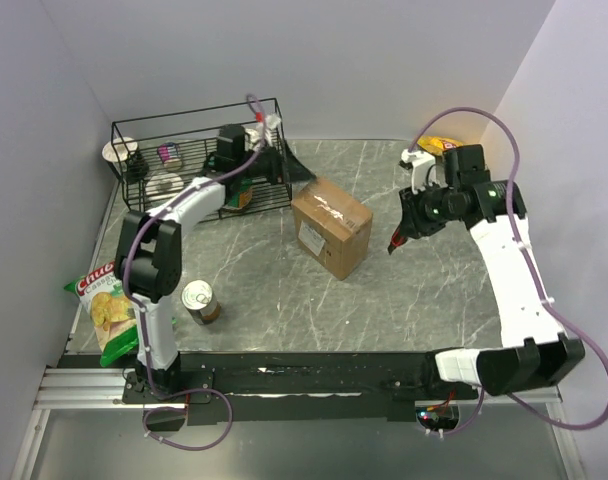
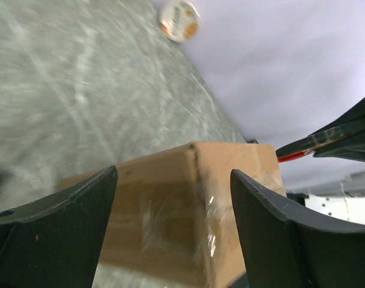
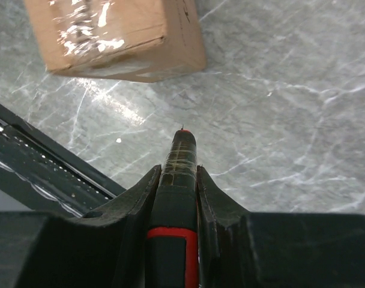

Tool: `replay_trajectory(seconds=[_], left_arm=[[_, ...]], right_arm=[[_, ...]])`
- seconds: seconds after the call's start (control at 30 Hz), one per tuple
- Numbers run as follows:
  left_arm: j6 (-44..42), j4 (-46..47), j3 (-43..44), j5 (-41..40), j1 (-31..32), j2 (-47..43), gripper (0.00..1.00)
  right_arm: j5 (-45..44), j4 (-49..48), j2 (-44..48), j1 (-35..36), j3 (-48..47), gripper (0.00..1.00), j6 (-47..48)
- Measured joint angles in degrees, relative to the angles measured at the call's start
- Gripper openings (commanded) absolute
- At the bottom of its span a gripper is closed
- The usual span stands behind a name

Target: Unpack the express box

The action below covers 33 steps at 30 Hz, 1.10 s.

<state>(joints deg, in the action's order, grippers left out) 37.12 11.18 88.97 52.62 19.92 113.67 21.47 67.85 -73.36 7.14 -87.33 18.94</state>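
The express box [image 1: 330, 226] is a brown taped carton with a white label, lying mid-table. In the left wrist view its taped corner [image 2: 188, 210] shows beyond the two fingers, apart from them. My left gripper [image 1: 299, 172] hovers by the basket's right end, just left of the box and behind it. It is open and holds nothing [image 2: 173, 174]. My right gripper [image 1: 409, 225] is off the box's right side, shut on a black and red cutter [image 3: 182, 153]. The cutter's tip points at the tabletop, short of the box [image 3: 119, 36].
A black wire basket [image 1: 184, 130] with several items stands at the back left, a white cup [image 1: 119, 150] beside it. A tin can [image 1: 200, 301] and a chips bag [image 1: 106, 308] lie at the front left. A yellow packet [image 1: 442, 145] sits at the back right.
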Motion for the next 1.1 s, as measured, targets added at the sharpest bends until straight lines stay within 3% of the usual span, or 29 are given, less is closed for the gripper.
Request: replay_trajectory(seconds=[0.33,0.8,1.1], left_arm=[[-10.45,-9.35,-5.95,-10.58,-12.15,-5.97,0.75],[-31.91,-11.96,-4.66,-18.62,-1.79,-6.14,0.75],[-41.62,-18.97,-5.99,-20.63,0.37,-9.18,0.75]], right_arm=[[1.11,-6.10,-11.47,1.27,-3.74,0.00,-3.04],[1.73,-6.99,-30.45,3.98,-24.20,0.00,-7.85],[-6.47,-8.70,-32.83,2.21,-25.83,0.00,-7.61]])
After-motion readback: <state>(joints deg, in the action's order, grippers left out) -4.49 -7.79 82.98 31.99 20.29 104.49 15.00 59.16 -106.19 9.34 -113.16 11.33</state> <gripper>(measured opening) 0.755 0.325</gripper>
